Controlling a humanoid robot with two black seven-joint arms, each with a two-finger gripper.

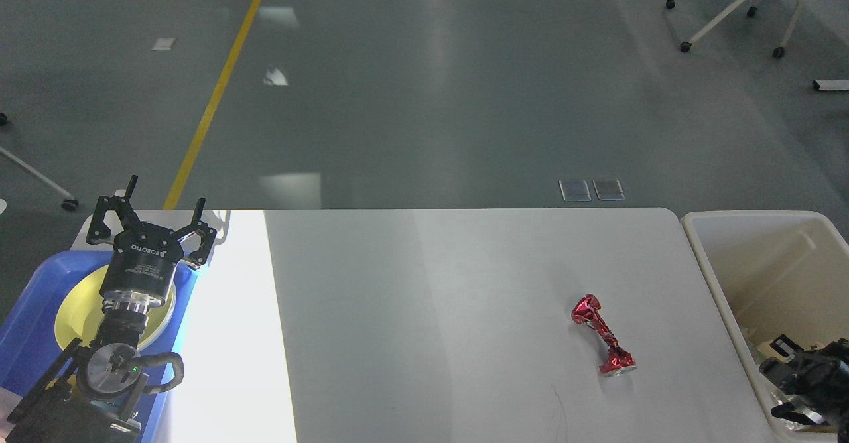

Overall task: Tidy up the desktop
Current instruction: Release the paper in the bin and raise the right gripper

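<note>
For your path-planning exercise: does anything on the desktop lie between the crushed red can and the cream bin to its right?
Nothing visible does. The crushed red can lies alone on the desktop, with only bare white surface between it and the cream bin. The right gripper is low inside that bin.

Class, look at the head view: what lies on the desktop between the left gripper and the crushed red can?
Nothing: between the left gripper and the crushed red can, the head view shows only bare white desktop.
</note>
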